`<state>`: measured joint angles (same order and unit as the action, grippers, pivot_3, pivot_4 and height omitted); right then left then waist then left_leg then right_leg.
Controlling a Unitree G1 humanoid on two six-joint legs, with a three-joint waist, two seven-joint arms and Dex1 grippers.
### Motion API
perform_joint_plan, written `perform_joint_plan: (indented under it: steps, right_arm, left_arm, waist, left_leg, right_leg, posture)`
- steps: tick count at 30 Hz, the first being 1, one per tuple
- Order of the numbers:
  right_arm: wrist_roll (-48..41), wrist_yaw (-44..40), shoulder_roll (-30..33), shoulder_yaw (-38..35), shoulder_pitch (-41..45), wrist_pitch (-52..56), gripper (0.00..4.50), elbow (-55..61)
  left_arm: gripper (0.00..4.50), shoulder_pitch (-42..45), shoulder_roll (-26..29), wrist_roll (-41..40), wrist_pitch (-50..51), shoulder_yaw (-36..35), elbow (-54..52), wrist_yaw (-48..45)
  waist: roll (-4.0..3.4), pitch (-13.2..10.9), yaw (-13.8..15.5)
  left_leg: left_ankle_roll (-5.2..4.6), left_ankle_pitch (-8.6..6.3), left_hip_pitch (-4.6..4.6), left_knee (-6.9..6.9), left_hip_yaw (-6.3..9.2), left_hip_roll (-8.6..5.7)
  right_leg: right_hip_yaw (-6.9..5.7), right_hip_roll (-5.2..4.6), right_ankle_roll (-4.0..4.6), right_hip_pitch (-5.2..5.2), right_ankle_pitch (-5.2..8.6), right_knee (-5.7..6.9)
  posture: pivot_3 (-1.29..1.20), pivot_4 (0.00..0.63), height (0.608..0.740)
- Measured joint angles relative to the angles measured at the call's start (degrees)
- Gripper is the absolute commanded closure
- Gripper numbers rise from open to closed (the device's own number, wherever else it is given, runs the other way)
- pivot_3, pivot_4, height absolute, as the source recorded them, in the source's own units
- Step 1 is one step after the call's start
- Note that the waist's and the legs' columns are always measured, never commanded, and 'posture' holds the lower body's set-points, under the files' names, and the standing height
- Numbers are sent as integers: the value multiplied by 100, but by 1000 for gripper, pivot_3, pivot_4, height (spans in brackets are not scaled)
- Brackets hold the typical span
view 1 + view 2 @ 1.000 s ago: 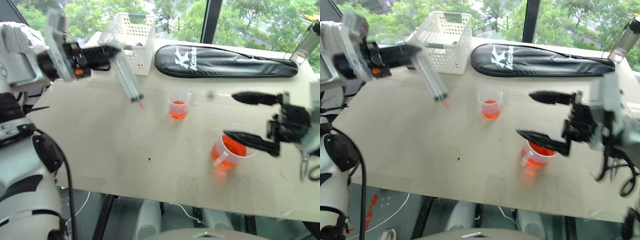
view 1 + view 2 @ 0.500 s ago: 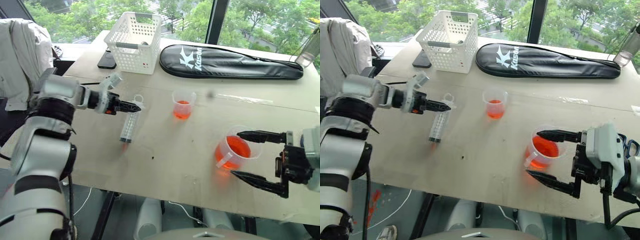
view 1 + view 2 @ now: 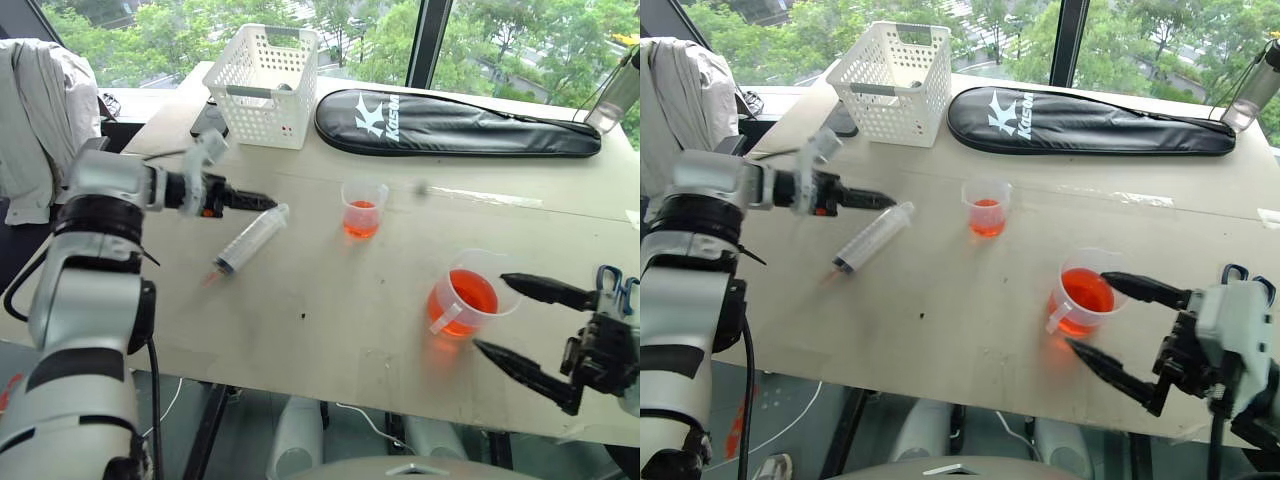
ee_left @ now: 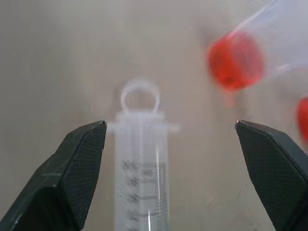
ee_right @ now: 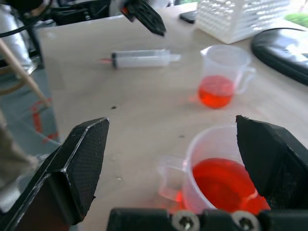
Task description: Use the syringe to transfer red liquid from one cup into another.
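The syringe [image 3: 250,240] lies flat on the table, slanted, its orange nozzle toward the front left and its white plunger ring toward my left gripper [image 3: 262,202]. That gripper is open; in the left wrist view the syringe [image 4: 142,168] lies between the spread fingers without touching them. The small clear cup [image 3: 362,209] stands mid-table with a little red liquid [image 3: 361,222]. The wide handled cup [image 3: 466,298] at the front right holds more red liquid [image 3: 468,296]. My right gripper [image 3: 492,312] is open, just right of that cup, its fingertips close to the wall.
A white basket [image 3: 266,71] and a long black zipped bag [image 3: 455,123] lie along the table's far side. A dark phone [image 3: 208,118] sits by the basket. Scissors [image 3: 612,283] lie at the right edge. A grey garment [image 3: 32,120] hangs to the left.
My left gripper has opened and let go of the syringe, which now lies flat and slanted on the table. My right gripper has drawn lower and toward the front edge, away from the handled cup.
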<state>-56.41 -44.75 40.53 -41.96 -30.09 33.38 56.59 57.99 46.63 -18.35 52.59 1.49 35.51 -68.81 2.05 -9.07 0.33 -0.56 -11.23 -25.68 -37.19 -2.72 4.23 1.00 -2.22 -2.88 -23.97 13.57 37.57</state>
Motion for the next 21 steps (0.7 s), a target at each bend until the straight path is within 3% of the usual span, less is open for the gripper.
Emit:
perform_joint_plan:
  steps: [3, 7, 11, 21]
  right_arm:
    - [350, -263, -81, -30, -268, -245, 0, -527]
    - [412, -502, -52, -150, -194, -380, 0, -1242]
    - [686, -1131, 47, -508, -520, -646, 0, -2013]
    - [1475, -1918, -143, -1069, -1049, -1539, 0, -3196]
  left_arm:
    - [113, -1392, -527, -547, -356, -1169, -2161, 799]
    - [113, -2316, -1348, -1208, -283, -1866, -4025, 1676]
    - [113, -3506, -1741, -1634, -349, -1982, -5521, 2126]
    - [113, -6806, -1384, -1538, -1305, -2494, -6436, 1981]
  waist:
    - [-2, 1, 22]
    - [-1, 3, 57]
    - [-15, 13, 47]
    - [-45, 31, 17]
  left_leg:
    - [0, 0, 9, -6, -3, -4]
    - [0, 1, 25, -24, -2, -7]
    - [0, 0, 56, -2, -15, -11]
    - [27, -16, 110, 25, -12, 0]
  right_leg:
    - [-3, -9, 2, 15, 1, 3]
    - [-2, -6, 6, 41, 3, 2]
    - [10, -5, 6, 57, 5, -3]
    - [32, -1, 2, 60, 31, -2]
  posture:
    - [0, 150, 724]
    - [0, 150, 724]
    - [0, 150, 724]
    - [0, 150, 724]
